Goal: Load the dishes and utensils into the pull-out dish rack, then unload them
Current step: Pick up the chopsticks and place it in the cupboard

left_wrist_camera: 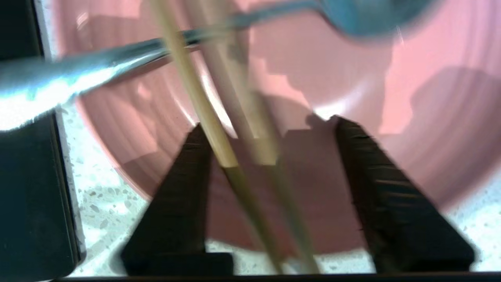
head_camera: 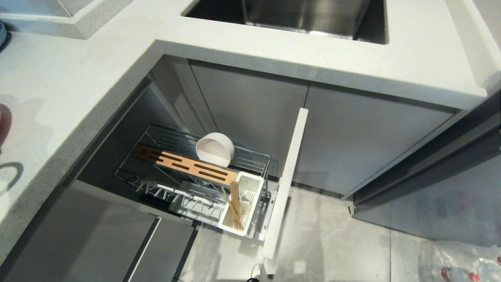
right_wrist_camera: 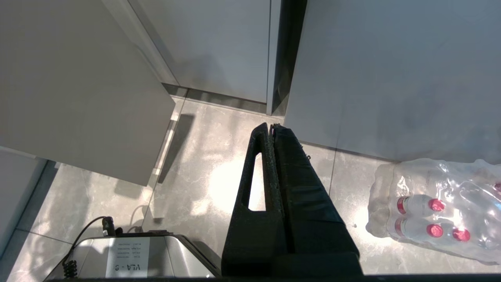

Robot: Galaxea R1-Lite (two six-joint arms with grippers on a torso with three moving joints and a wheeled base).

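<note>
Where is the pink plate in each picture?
Head view: pink plate, likely the reddish sliver at the far left edge, on the countertop.
Left wrist view: fills most of it, under chopsticks and spoon.
Right wrist view: not there.
Shared landmark: the speckled countertop, head and left wrist views.

Chopsticks and spoon crosswise over the pink plate

White bowl sits by brown slotted strip in chrome rack; tan chopsticks in white box. Plate pink, spoon grey-blue, on white speckled counter. Grippers black; bottle caps red.
</note>
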